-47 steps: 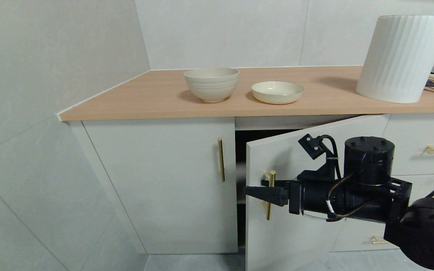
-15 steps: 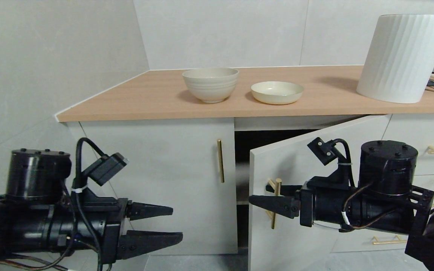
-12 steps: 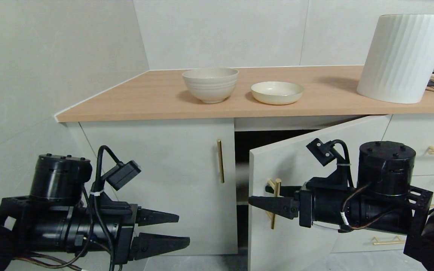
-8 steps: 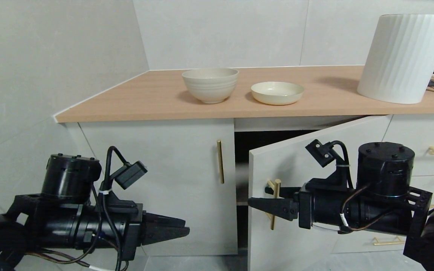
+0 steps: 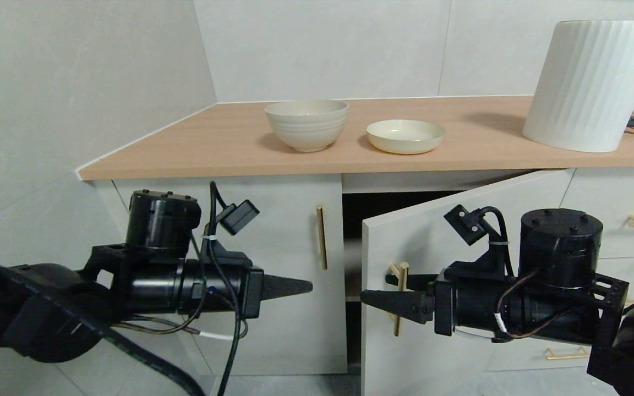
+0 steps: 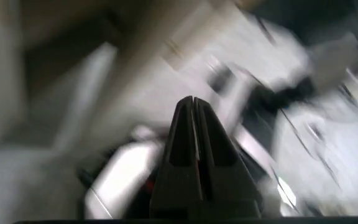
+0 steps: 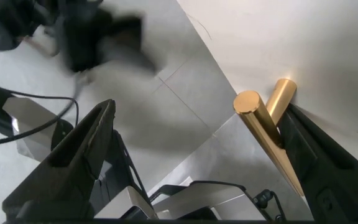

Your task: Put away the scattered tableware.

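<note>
Left tool has risen to mid-frame, clenched empty; right tool gapes beside the door handle. Bowl, upper centre: I judge it stiff, slick, breakable; grip its rim.

The left arm lies roughly level across the lower left of the head view, and its left gripper points toward the robot's right with both fingers pressed flat together into one narrow wedge. The right arm lies level at much the same height on the other side. Its right gripper points toward the robot's left, so the two tips face each other with a gap between them, and its two fingers are spread wide apart.
</note>
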`<state>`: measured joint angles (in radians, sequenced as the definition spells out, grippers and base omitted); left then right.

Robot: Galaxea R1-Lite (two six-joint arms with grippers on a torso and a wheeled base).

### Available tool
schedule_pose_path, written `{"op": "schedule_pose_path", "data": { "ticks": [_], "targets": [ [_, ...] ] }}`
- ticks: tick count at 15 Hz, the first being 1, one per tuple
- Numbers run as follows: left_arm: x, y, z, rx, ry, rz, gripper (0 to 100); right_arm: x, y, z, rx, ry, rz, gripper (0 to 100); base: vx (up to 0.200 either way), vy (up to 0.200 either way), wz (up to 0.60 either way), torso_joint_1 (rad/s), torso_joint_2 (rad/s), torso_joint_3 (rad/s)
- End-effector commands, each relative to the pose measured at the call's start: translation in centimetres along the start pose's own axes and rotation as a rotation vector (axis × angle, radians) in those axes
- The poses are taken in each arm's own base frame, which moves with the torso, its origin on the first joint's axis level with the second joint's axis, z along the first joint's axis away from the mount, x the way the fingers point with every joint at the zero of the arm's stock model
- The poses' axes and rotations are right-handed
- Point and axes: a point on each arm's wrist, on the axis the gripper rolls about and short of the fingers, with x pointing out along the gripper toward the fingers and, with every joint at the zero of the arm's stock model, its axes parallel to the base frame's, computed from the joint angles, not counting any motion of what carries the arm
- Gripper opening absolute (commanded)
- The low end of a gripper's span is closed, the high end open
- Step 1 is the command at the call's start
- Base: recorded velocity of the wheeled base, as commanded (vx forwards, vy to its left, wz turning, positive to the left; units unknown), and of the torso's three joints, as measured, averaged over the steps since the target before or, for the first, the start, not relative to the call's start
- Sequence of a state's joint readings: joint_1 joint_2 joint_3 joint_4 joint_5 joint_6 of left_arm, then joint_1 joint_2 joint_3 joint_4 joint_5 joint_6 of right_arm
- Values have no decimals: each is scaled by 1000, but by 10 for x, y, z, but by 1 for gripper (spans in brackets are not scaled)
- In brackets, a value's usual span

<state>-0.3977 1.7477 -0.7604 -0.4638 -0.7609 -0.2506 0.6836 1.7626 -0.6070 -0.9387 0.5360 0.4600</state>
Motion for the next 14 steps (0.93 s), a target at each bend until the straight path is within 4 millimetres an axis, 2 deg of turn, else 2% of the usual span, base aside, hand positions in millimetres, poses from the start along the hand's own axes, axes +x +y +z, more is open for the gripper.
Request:
{"op": "schedule_pose_path", "data": {
  "ticks": [1,2,3,5,10,14],
  "targets": [
    [48,23,0,41,-50,80,0,0,-1,-1,3,4,-4,100,0,0,0,0,0,0],
    [58,23,-3,63,-76,96,0,-1,-1,-2,4,7,-5,100,0,0,0,0,0,0],
    [80,20,-18,80,-80,116,0,-5,1,-5,-6,11,-7,100,0,0,0,0,0,0],
    [106,19,-29,143,-170,168,0,-8,2,-4,-11,6,-8,100,0,0,0,0,0,0],
    [107,9,-28,190,-242,133,0,-11,2,-8,-21,15,-16,100,0,0,0,0,0,0],
    [120,-4,-28,206,-274,68,0,-11,-2,-13,-72,5,-89,100,0,0,0,0,0,0]
  ]
}}
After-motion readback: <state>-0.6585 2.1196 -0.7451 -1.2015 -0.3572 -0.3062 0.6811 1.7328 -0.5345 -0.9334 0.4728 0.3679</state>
